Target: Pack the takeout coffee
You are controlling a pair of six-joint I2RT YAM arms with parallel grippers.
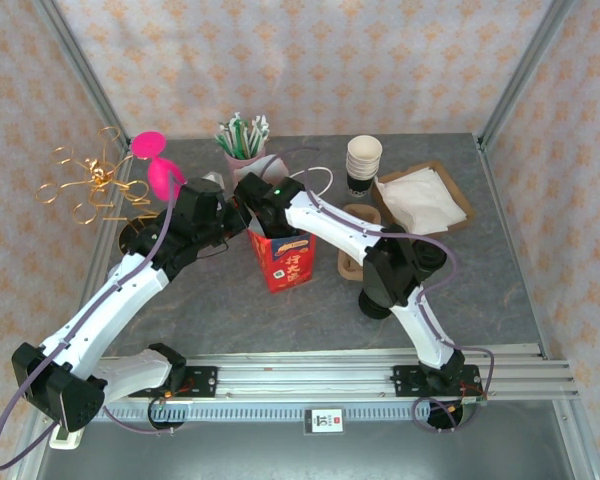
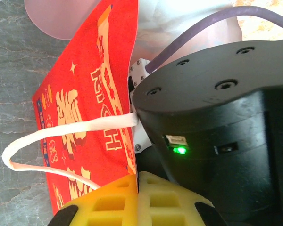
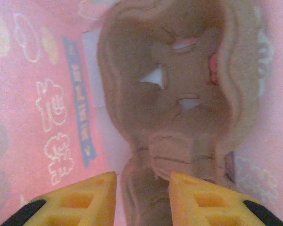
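A red paper bag (image 1: 283, 262) with gold print stands open at the table's middle. My left gripper (image 1: 238, 220) is shut on its top edge. In the left wrist view the yellow pads (image 2: 137, 178) pinch the red bag wall (image 2: 80, 113), and the white handle (image 2: 37, 136) loops out to the left. My right gripper (image 1: 278, 230) reaches down into the bag's mouth. Inside, in the right wrist view, a brown cardboard cup carrier (image 3: 179, 94) lies on the bag's floor. The right gripper (image 3: 142, 181) stands open astride the carrier's narrow end.
A stack of paper cups (image 1: 364, 160) stands at the back, beside a tray of white napkins (image 1: 425, 197). Another brown carrier (image 1: 354, 252) lies under the right arm. A cup of straws (image 1: 243, 140), a pink object (image 1: 156, 162) and a gold wire stand (image 1: 88, 182) sit at back left.
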